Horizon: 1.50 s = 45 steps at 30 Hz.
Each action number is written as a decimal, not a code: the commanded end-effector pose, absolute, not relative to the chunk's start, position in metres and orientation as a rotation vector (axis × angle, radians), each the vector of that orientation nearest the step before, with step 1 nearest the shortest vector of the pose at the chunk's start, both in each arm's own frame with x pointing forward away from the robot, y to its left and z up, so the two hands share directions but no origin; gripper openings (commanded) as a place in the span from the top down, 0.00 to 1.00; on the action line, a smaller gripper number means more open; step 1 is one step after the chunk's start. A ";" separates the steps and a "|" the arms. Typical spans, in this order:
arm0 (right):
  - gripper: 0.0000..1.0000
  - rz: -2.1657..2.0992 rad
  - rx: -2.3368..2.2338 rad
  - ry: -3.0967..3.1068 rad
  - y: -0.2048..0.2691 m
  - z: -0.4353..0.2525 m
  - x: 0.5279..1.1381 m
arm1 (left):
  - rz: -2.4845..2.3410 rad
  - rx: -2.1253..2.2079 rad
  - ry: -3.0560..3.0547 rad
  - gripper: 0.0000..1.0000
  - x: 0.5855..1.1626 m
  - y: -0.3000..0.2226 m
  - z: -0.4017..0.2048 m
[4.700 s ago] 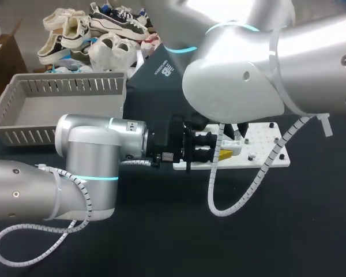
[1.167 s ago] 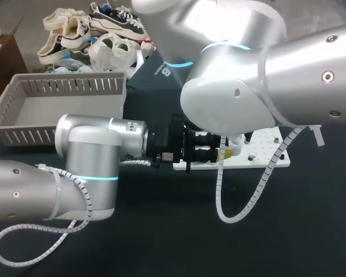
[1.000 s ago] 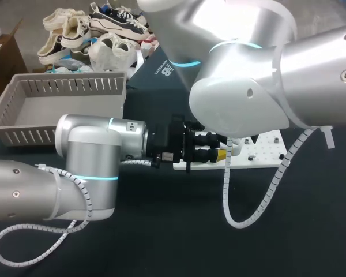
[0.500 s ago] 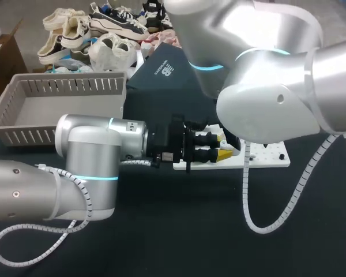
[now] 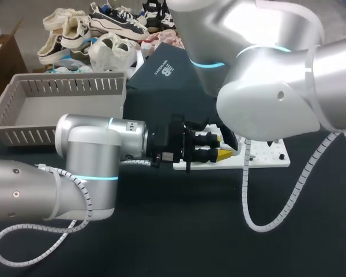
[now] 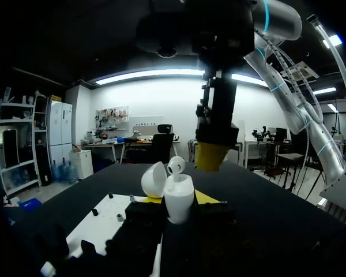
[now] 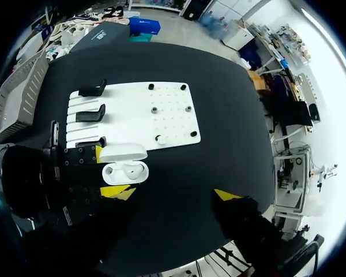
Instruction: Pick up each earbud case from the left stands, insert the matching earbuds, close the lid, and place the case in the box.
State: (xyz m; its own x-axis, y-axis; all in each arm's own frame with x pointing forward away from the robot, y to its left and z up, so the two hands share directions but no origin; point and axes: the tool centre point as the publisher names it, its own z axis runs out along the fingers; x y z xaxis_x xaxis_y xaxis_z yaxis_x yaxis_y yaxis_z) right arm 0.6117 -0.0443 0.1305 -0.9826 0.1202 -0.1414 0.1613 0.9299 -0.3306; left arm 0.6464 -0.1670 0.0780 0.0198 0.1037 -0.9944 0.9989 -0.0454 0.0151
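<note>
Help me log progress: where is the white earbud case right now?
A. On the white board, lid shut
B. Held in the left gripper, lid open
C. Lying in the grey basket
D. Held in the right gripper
B: the earbud case is clamped in the left gripper, its lid tipped back.

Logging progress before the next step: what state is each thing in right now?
earbud case: lid open, opening facing up
earbud: sticking up from the case
left gripper: shut on the earbud case
right gripper: open, holding nothing
stands: no case on them
</note>
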 end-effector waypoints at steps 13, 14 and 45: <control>0.26 -0.417 0.207 2.926 -0.034 0.144 0.611 | -1.178 1.327 1.248 1.00 0.647 -0.167 0.077; 0.27 -0.413 0.207 2.924 -0.032 0.144 0.613 | -1.178 1.327 1.248 1.00 0.647 -0.167 0.077; 0.17 -0.427 0.300 2.951 -0.036 0.130 0.636 | -1.178 1.327 1.248 1.00 0.647 -0.167 0.077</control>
